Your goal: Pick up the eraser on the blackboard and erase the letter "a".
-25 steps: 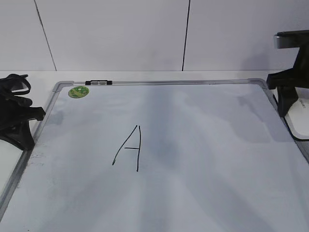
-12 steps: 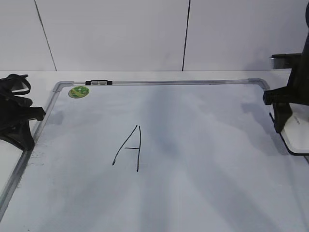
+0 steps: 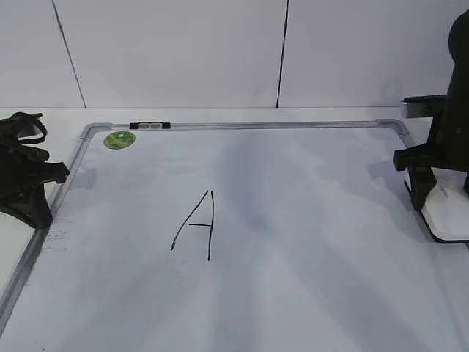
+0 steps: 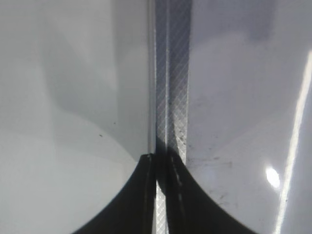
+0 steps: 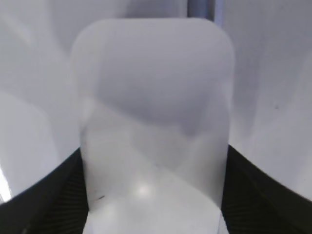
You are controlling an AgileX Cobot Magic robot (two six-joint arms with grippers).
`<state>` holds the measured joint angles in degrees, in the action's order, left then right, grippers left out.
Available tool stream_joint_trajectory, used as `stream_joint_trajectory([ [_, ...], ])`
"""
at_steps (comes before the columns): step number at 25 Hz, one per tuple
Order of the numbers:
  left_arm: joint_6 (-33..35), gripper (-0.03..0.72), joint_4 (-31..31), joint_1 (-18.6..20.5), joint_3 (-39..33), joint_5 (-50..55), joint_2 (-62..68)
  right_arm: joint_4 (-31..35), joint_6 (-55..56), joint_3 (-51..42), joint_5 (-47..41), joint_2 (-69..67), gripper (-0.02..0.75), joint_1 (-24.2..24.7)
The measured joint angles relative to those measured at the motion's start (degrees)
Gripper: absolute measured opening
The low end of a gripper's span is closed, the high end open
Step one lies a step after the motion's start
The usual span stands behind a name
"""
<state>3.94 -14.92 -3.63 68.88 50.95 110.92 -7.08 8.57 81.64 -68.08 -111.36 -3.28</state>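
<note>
The blackboard [image 3: 308, 220] is a white board with a silver-grey frame, lying flat. A tall capital "A" [image 3: 196, 224] in black marker is on it. No lowercase letter "a" shows in any view. My right gripper [image 3: 434, 192] is at the board's right edge, shut on the white eraser [image 3: 448, 213], whose black base shows below. In the right wrist view the eraser [image 5: 153, 87] fills the space between the two fingers [image 5: 153, 158]. My left gripper [image 3: 40, 192] is shut and empty at the board's left edge, with its tips [image 4: 161, 158] over the frame [image 4: 168, 73].
A round green sticker [image 3: 119, 139] sits at the board's far left corner. A small black and grey clip [image 3: 150, 125] is on the far frame. A white wall with dark seams stands behind the table.
My right gripper has moved left and toward the front along the board's right edge, carrying the eraser onto the board. The left arm has not moved.
</note>
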Motion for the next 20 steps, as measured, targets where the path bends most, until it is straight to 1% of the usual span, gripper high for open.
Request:
stream_joint_trajectory([
  [14,0.0,0.016,0.0,0.0,0.0,0.0,0.0,-0.5,0.0,0.0,1.7,-1.1,0.570,0.0],
  [20,0.0,0.034,0.0,0.0,0.0,0.0,0.0,-0.5,0.0,0.0,2.3,-1.1,0.570,0.0],
])
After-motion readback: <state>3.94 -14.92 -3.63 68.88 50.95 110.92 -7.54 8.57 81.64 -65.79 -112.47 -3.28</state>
